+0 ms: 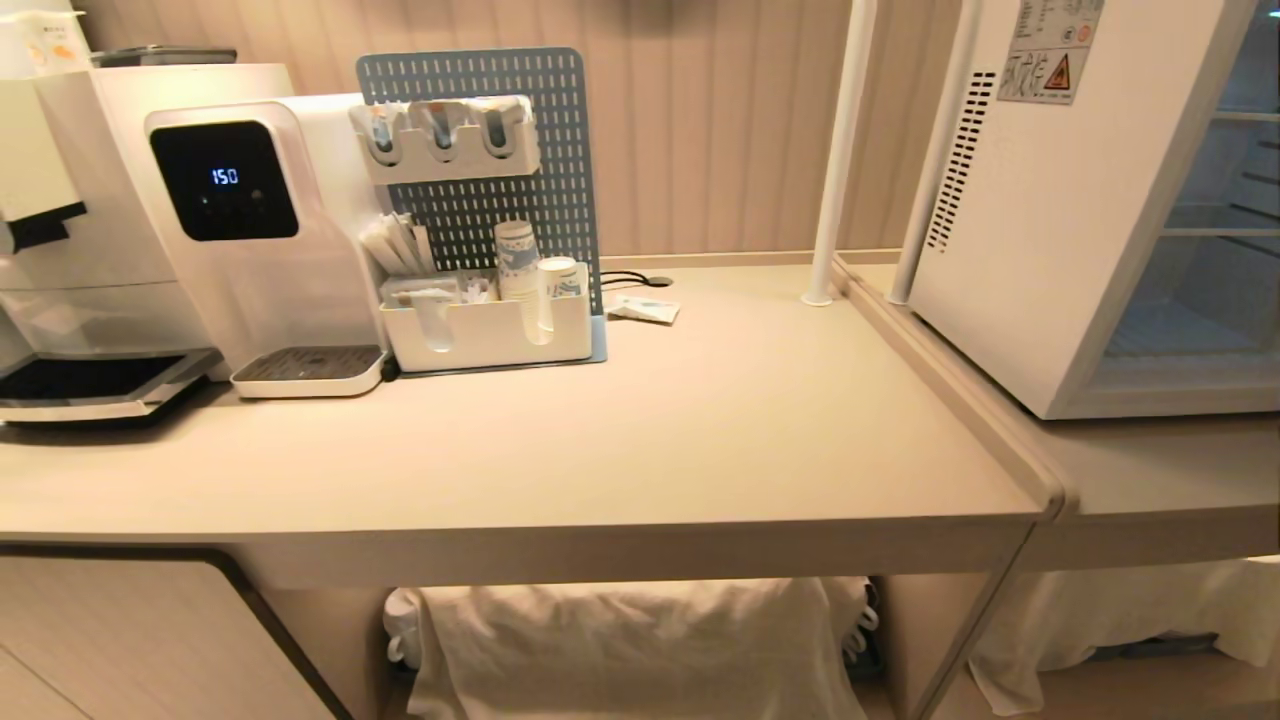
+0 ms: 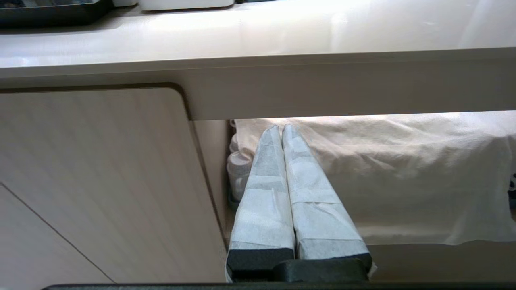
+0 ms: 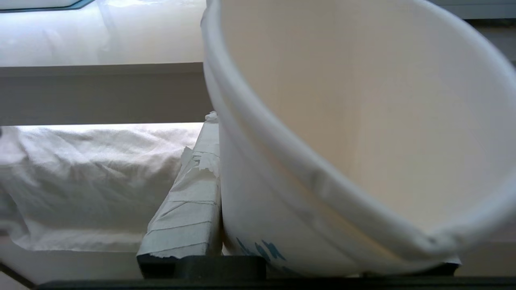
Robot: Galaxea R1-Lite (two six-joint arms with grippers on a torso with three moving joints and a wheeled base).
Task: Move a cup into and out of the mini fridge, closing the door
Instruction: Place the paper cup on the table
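Near edge: both arms moving low, in front of the front lip of the tabletop, facing a white cloth draped below it. Left gripper jaws clenched on nothing, tape-wrapped fingers pressed together. Right gripper jaws grasping the cup: it sits between them, one taped finger flat against its side, the other hidden behind it. Cup is white paper, rolled rim, empty, blue print near its base. Far left: water dispenser, pegboard organiser with cup stacks. Far right: mini fridge, open front showing wire shelves.
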